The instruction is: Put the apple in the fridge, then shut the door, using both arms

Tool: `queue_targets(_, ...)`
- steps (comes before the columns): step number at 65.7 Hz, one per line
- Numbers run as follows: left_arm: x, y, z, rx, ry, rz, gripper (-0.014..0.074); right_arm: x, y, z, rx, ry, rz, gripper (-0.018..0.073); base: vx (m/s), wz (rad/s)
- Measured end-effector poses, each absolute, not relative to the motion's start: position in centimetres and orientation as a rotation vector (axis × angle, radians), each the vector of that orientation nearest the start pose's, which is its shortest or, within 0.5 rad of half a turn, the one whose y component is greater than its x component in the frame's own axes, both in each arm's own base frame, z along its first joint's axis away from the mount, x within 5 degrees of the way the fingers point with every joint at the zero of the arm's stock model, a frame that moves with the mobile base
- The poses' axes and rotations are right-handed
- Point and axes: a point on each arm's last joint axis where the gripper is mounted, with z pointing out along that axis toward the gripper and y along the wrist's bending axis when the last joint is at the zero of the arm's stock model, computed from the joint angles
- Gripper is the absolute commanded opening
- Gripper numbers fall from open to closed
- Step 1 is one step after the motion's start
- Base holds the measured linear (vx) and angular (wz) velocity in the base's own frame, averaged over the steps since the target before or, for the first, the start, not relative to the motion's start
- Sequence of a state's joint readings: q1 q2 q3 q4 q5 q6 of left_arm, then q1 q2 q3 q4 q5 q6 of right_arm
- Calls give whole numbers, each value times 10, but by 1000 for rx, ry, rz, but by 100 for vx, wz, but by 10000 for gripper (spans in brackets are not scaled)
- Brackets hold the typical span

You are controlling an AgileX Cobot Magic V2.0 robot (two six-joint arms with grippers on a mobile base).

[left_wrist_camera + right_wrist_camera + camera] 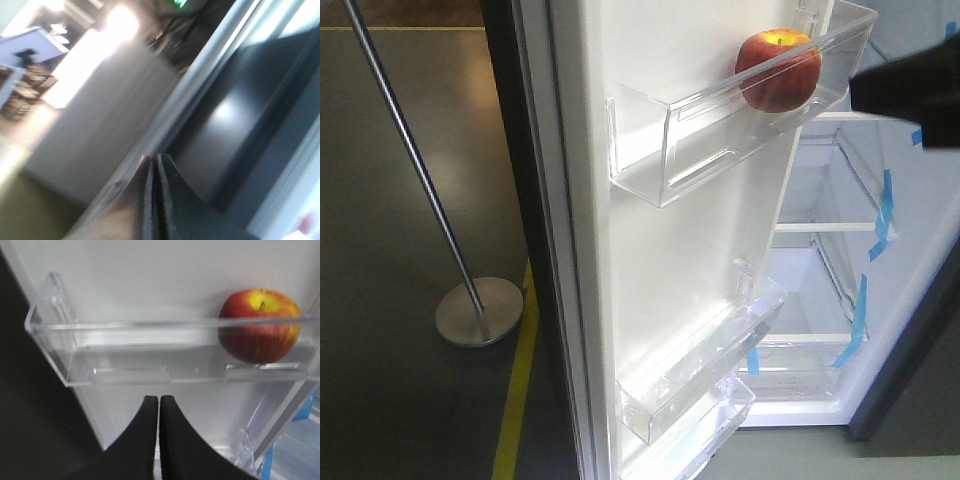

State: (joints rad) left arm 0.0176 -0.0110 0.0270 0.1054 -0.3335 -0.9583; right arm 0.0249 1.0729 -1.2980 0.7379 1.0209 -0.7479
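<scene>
The red apple [778,68] with a yellow-green top [260,325] rests in the top clear bin [150,355] on the white lining of the open door [650,250]. My right gripper [159,399] is shut and empty, just below and in front of that bin, left of the apple. In the front view its black arm [910,90] shows at the right edge, near the apple. The left gripper [155,159] is shut on nothing, close to the door's dark grey outer face [235,125]; that view is blurred and contact cannot be judged. The fridge [820,300] stands open.
A steel stanchion pole [410,150] with a round base [478,312] stands left of the door on the dark floor. A yellow floor line [515,400] runs beside the door's edge. Lower door bins [700,370] jut out. Blue tape strips [885,215] mark the fridge's inner wall.
</scene>
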Motion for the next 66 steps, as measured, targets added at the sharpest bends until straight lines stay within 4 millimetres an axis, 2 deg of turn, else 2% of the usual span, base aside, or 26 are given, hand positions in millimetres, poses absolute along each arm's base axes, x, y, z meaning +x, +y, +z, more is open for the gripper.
queue_targets(5, 48, -4, 238, -486, 1067, -825, -7, 171, 56, 430, -677, 1959, 478, -5, 0, 0)
queue_targets(12, 43, -7, 258, -418, 1030, -842, -7, 147, 55, 408, -673, 1974, 477, -5, 0, 0)
queue_targets(22, 37, -14, 309, -269, 988, -802, -7, 118, 54, 384, -662, 1976, 471, -5, 0, 0)
queue_targets(33, 52, -18, 366, -174, 986, -755, -7, 97, 53, 382, -662, 1923, 449, -5, 0, 0)
queue_targets(44, 96, -20, 417, -146, 1004, -764, -7, 86, 53, 387, -663, 1878, 434, -5, 0, 0)
queue_targets(50, 131, -20, 439, -150, 1027, -780, -7, 84, 53, 387, -666, 1873, 432, -5, 0, 0)
queue_targets(58, 180, -20, 455, -208, 1069, -863, -7, 82, 53, 386, -676, 1880, 439, -5, 0, 0)
queue_targets(66, 232, -22, 454, -250, 1141, -920, -3, 82, 54, 386, -682, 1885, 443, -5, 0, 0)
